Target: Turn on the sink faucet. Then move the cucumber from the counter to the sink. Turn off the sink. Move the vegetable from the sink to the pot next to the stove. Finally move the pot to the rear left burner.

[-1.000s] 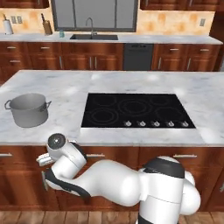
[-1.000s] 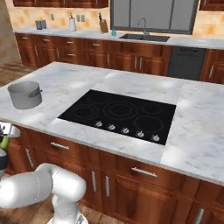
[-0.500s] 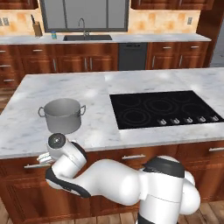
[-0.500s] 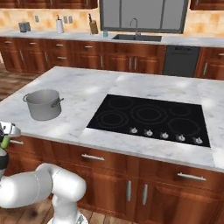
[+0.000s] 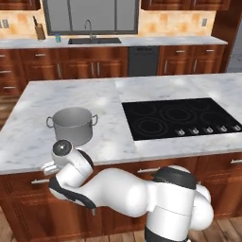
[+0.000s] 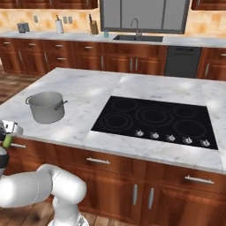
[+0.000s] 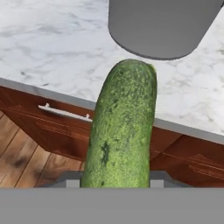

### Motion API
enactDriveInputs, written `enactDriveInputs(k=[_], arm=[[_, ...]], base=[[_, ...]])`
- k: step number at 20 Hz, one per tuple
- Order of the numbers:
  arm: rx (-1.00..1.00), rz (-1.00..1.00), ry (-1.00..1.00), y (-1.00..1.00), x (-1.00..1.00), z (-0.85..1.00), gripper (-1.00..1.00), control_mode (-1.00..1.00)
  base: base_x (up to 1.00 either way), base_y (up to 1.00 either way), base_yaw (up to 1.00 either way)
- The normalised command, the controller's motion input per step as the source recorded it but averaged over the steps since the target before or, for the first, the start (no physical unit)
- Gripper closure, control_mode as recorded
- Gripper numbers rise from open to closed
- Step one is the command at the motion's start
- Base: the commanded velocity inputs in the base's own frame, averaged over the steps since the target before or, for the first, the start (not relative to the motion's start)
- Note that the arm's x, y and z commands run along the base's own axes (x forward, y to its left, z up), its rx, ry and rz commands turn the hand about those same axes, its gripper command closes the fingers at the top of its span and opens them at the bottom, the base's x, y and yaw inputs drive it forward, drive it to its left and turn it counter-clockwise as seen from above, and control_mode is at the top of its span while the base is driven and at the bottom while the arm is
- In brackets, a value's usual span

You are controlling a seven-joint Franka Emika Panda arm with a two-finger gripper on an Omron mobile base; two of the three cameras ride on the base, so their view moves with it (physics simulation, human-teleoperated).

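Observation:
In the hand view the dark green cucumber [image 7: 120, 131] stands lengthwise between the fingers of my gripper [image 7: 116, 179], which is shut on it. Its tip points at the grey metal pot [image 7: 162, 26] just beyond, on the white marble counter [image 7: 52, 48]. I hold it off the counter's front edge, over the wooden floor. The right base view has my gripper [image 6: 8, 136] at the far left edge, with a bit of green cucumber [image 6: 7, 141] in it, left of and below the pot [image 6: 46, 106]. The pot [image 5: 73, 124] stands left of the black stove [image 5: 182, 116]. The sink [image 5: 93, 41] and faucet [image 5: 88, 27] are on the far back counter.
Reddish-brown cabinet drawers with a metal handle [image 7: 63, 113] run under the island's edge, right in front of the hand. A knife block [image 6: 93, 27] and a small cup [image 6: 106, 33] stand left of the sink. A dark dishwasher front [image 5: 143, 60] is set in the back cabinets.
The whole picture has shifted: the base has driven, so the pot and stove sit further right and nearer in both base views. The gripper keeps its hold on the cucumber.

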Motion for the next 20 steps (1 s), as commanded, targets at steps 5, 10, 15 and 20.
enactDriveInputs(k=[5,10,15,20], arm=[[0.0,0.0,0.0,0.0,0.0,0.0,1.0,1.0],[0.0,0.0,0.0,0.0,0.0,0.0,1.0,1.0],[0.0,0.0,0.0,0.0,0.0,0.0,1.0,1.0],[0.0,0.0,0.0,0.0,0.0,0.0,1.0,1.0]], base=[[0.4,0.08,-0.02],[0.37,0.14,-0.01],[0.49,0.23,-0.02],[0.44,0.36,-0.02]])
